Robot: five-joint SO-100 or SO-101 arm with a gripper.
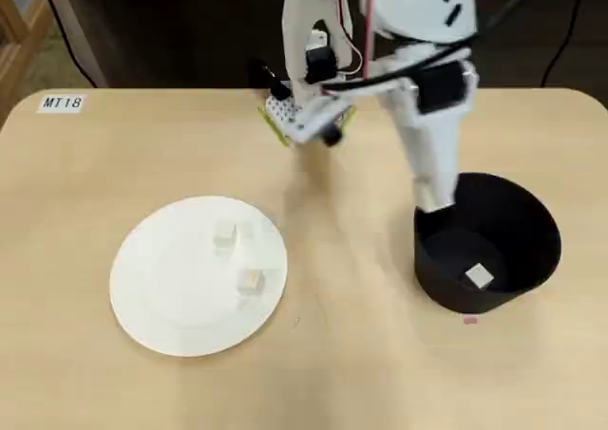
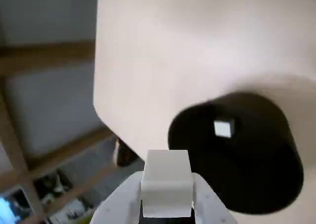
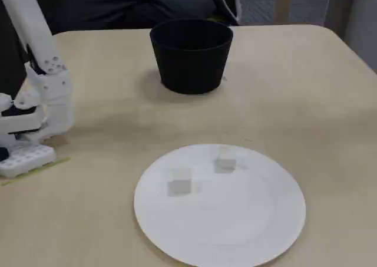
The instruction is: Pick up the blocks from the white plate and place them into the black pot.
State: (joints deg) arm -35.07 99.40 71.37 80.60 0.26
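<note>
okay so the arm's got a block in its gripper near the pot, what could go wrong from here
1. In the wrist view the small white cube held in the gripper sits off to the side of the matte black round pot; released now, it may land on the tan table.
2. Overhead, the arm hangs close over the pot's rim and could nudge it.
3. Two cubes still wait on the large white plate.

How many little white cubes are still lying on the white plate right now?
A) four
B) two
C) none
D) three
B: the overhead view shows just two cubes on the white plate, one cube nearer the middle and another cube nearer the rim; a third cube already lies in the black pot, and the wrist view shows a fourth cube held in the claw.
</note>
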